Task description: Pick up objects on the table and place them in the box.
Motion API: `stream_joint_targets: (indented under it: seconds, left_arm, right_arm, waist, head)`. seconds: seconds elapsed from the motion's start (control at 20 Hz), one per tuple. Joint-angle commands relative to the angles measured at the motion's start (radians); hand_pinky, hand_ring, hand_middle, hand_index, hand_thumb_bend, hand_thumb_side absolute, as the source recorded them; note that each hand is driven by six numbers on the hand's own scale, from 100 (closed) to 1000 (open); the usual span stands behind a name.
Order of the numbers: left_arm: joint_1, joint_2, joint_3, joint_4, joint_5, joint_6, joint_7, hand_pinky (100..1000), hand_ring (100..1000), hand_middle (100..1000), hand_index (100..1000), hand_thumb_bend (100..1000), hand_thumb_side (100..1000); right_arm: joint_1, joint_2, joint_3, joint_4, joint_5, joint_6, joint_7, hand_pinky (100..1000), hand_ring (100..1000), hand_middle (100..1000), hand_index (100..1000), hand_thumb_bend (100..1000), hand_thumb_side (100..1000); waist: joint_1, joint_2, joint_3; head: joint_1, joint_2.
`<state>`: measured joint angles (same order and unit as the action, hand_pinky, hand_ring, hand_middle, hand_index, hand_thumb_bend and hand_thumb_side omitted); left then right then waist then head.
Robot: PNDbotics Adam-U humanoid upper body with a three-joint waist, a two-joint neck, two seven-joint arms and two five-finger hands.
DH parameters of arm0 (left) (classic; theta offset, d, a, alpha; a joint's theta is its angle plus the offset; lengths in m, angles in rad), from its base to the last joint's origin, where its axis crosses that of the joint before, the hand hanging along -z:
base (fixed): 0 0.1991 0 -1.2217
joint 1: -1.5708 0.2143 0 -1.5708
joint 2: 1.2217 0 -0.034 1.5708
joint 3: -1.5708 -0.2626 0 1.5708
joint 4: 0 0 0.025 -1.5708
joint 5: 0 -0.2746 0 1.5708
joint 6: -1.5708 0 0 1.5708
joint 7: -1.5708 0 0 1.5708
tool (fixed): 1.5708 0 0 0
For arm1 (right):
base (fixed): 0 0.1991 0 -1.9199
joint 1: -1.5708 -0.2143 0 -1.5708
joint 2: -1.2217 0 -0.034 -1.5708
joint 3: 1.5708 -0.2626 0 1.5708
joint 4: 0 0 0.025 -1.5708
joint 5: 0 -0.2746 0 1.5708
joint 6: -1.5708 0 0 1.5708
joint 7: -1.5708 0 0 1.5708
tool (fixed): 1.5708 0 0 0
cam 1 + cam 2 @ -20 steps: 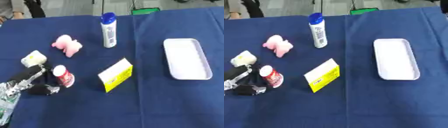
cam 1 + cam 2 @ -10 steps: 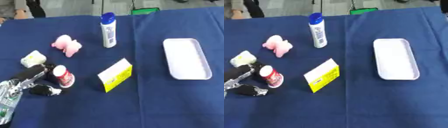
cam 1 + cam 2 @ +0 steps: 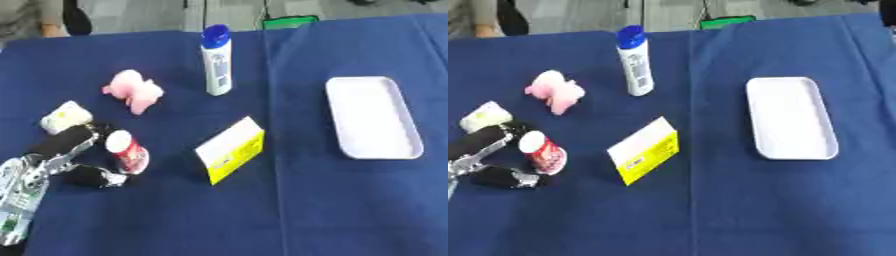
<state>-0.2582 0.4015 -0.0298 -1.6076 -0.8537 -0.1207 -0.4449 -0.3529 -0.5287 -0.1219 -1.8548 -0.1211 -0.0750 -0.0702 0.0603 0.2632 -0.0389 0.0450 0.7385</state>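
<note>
My left hand [image 3: 66,160] is cut off at the frame's lower left; its fingers and thumb are open round the small red-and-white bottle [image 3: 127,151] standing on the blue table [image 3: 262,210]. The white tray [image 3: 372,117] sits well apart, far right.

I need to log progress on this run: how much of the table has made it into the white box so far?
Nothing yet: the white box holds no items. In hand: nothing; the left hand is open around the small red-and-white bottle, which is on the table. Left to do: that bottle, the pink toy, the blue-capped bottle, the yellow-and-white carton and the small pale item.
</note>
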Motion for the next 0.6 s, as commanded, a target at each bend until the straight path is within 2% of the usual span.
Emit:
stream_joint_targets:
  seconds: [0.05, 0.4, 0.5, 0.55, 0.6]
  left_arm:
    - [-0.016, 0.005, -0.002, -0.004, 0.012, 0.005, 0.032, 729, 809, 811, 804, 831, 642]
    - [-0.018, -0.003, -0.005, 0.007, 0.075, 0.005, 0.077, 704, 782, 787, 792, 812, 653]
    - [-0.018, -0.003, -0.005, 0.011, 0.079, 0.01, 0.087, 691, 761, 764, 780, 783, 644]
    - [-0.018, -0.004, -0.007, 0.014, 0.08, 0.012, 0.09, 664, 727, 741, 764, 726, 631]
    - [-0.018, -0.004, -0.008, 0.019, 0.081, 0.014, 0.091, 664, 727, 741, 764, 726, 631]
  right_arm:
    - [-0.013, -0.017, -0.004, -0.012, 0.006, -0.002, 0.003, 834, 852, 879, 845, 496, 472]
    - [-0.014, -0.016, -0.003, -0.011, 0.006, -0.002, 0.004, 834, 852, 879, 845, 496, 472]
    - [-0.014, -0.016, -0.003, -0.01, 0.006, -0.002, 0.005, 834, 852, 879, 845, 496, 472]
    - [-0.014, -0.016, -0.003, -0.01, 0.006, -0.002, 0.005, 834, 852, 879, 845, 494, 473]
    - [-0.014, -0.016, -0.003, -0.01, 0.006, -0.002, 0.005, 834, 852, 879, 845, 494, 473]
  waist:
    - [0.005, -0.014, -0.001]
    - [0.005, -0.013, -0.002]
    - [0.005, -0.012, -0.003]
    - [0.004, -0.012, -0.003]
    - [0.004, -0.012, -0.003]
  head:
    - [-0.001, 0.002]
    - [-0.003, 0.003]
    - [-0.003, 0.002]
    - [-0.004, 0.002]
    - [-0.004, 0.003]
